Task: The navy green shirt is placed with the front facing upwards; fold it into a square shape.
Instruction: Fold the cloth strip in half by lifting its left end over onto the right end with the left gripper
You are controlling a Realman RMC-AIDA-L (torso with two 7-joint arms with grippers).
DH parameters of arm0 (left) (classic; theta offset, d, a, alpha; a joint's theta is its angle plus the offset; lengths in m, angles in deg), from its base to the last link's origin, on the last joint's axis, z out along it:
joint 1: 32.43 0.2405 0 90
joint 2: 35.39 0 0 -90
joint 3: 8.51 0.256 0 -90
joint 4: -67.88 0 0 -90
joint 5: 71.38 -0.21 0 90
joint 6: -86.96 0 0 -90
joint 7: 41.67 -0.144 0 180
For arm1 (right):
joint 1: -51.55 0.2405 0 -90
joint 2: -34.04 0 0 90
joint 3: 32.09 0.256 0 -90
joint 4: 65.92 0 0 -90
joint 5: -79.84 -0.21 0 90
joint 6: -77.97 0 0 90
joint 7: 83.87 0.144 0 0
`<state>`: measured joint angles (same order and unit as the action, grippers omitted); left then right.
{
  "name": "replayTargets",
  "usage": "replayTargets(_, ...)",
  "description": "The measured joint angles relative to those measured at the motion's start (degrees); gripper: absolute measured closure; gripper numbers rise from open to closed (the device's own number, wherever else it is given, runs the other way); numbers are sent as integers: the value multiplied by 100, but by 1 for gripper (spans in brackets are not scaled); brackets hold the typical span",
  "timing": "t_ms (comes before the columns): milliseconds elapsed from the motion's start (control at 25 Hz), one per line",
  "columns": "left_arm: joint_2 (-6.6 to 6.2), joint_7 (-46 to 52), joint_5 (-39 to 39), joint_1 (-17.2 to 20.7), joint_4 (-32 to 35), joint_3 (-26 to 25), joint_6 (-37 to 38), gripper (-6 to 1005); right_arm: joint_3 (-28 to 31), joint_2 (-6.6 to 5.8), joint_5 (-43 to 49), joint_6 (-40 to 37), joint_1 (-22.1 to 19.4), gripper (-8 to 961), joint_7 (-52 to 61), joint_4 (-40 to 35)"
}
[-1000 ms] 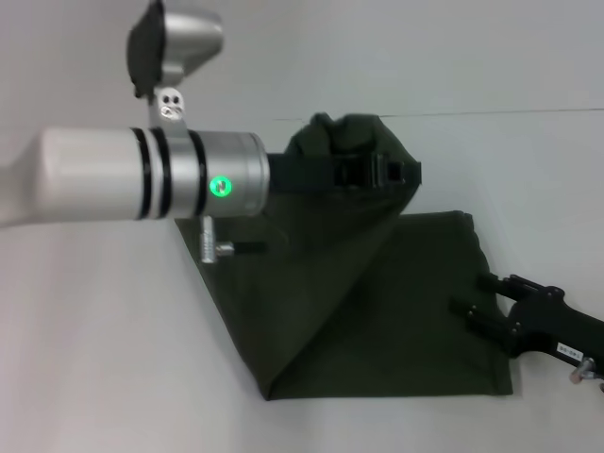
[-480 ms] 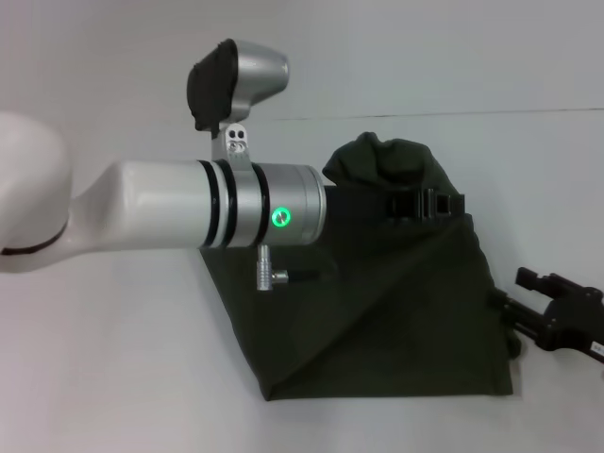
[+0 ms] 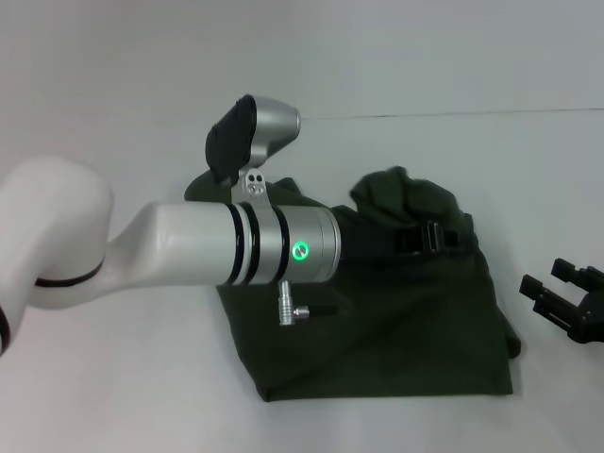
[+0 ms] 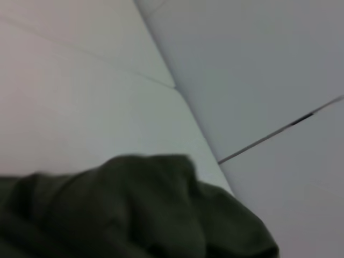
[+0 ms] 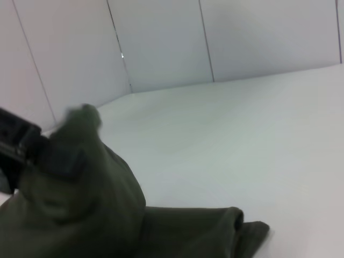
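The navy green shirt (image 3: 396, 330) lies partly folded on the white table, plain green side up, with no print showing. My left gripper (image 3: 436, 237) reaches across it from the left, shut on a bunched fold of the shirt held up over its far right part. That raised bunch fills the bottom of the left wrist view (image 4: 134, 209). In the right wrist view the shirt (image 5: 80, 209) rises to the left gripper's dark fingers (image 5: 16, 148). My right gripper (image 3: 550, 279) sits open on the table just past the shirt's right edge, holding nothing.
The white table (image 3: 113, 396) spreads around the shirt on all sides. A thin seam (image 3: 472, 114) crosses the table behind the shirt. My left forearm (image 3: 236, 250) covers the shirt's left part.
My left arm has swung right and lower, carrying the gripped fold across the shirt. My right gripper has pulled back to the right, off the shirt's edge.
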<state>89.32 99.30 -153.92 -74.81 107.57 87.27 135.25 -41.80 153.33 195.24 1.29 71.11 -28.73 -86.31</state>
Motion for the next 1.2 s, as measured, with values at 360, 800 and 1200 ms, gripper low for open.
replayTargets(360, 0, -390, 865, -17, -179, 300, -3, 736, 30, -29, 0, -20, 10, 308, 52, -104)
replayTargets(800, 0, -1043, 1560, 157, -99, 57, 915, 291, 324, -63, 0, -731, 63, 308, 225, -519)
replayTargets(1200, -8, -1522, 1837, 424, -363, -450, 1450, 233, 325, -63, 0, -1070, 273, 309, 358, -620)
